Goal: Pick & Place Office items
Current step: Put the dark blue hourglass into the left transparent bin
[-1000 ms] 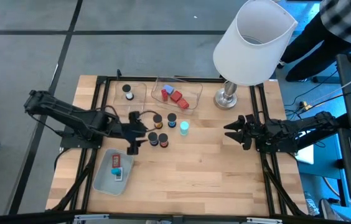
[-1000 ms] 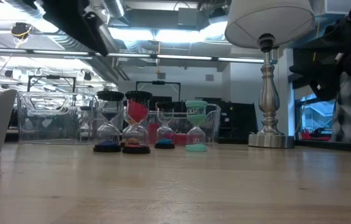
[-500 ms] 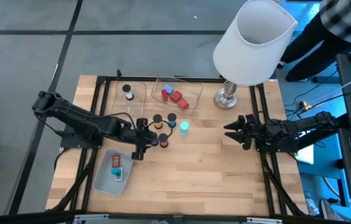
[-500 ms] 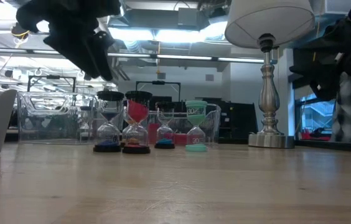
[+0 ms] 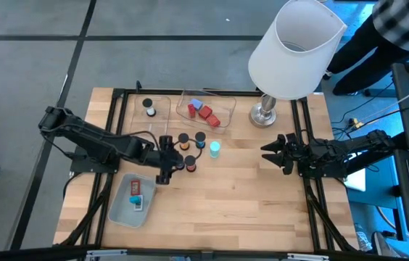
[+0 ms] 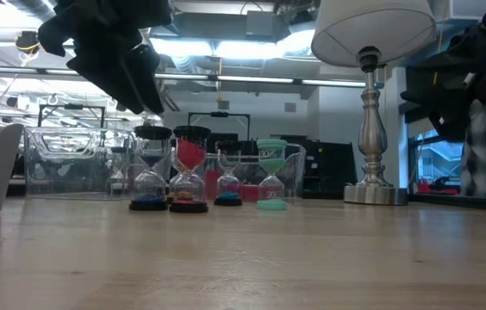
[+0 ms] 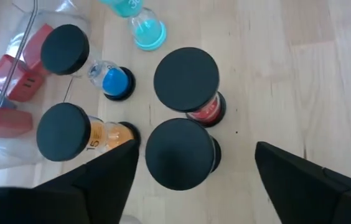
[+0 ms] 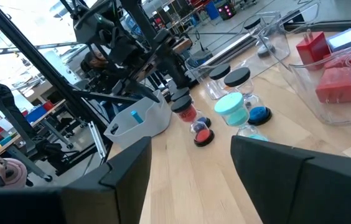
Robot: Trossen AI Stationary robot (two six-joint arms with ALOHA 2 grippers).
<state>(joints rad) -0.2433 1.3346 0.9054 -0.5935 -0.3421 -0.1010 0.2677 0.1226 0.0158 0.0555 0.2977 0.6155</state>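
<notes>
Orange-sand timer (image 7: 104, 138), "15" label

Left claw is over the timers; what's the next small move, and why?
Probably lower the left claw straight down: its open fingers straddle the nearest black-capped timer, but the low view shows it hanging above that timer. The right claw waits at the right of the table.
</notes>
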